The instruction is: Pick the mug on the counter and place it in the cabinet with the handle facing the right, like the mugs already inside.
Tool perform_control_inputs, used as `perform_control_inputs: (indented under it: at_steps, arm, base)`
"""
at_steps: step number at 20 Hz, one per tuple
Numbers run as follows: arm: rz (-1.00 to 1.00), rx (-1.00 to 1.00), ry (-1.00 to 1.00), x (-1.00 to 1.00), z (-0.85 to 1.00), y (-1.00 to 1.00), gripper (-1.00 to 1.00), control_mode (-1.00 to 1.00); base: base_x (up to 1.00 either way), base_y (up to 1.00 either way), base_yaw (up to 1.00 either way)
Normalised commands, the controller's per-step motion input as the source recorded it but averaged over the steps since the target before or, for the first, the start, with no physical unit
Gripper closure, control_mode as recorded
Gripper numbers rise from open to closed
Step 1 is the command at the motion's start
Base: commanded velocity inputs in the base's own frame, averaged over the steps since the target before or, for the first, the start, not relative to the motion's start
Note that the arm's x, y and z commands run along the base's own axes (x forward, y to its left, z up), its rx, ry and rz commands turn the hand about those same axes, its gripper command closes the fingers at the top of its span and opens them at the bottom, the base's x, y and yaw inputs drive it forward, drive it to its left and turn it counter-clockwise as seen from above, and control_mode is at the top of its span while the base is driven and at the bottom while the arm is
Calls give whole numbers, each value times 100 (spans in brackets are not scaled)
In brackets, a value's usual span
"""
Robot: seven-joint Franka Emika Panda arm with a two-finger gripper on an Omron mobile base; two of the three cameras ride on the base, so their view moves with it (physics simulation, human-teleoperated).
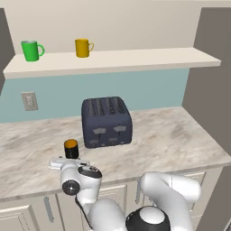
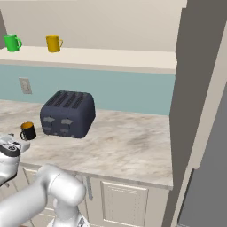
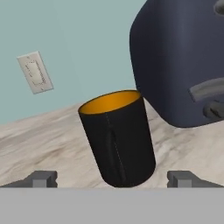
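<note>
We hold our gripper (image 3: 112, 179), fingers spread wide, level before the black mug (image 3: 118, 138) beside the toaster (image 3: 183, 61), and should centre it before closing.

I count three mugs in all: one black mug (image 1: 71, 148) with an orange inside on the desk (image 1: 171, 140), plus one green mug (image 1: 31, 50) and one yellow mug (image 1: 82, 47) on the cabinet shelf (image 1: 135, 60). I see one toaster (image 1: 106, 122) and one wall outlet (image 1: 30, 101).
</note>
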Motion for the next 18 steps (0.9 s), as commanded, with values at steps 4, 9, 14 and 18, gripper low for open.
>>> perform_control_inputs:
  at_steps: [4, 9, 14, 18]
  arm:
    - [-1, 0, 0, 22, -16, 8, -100, -100]
    - [-1, -1, 0, 20, -14, 15, 100, -100]
    - [0, -2, 0, 9, -5, 14, 100, -100]
    - [0, 0, 0, 0, 0, 0, 100, -100]
  base:
    - [0, 0, 0]
    - [0, 0, 0]
    - [0, 0, 0]
    - [0, 0, 0]
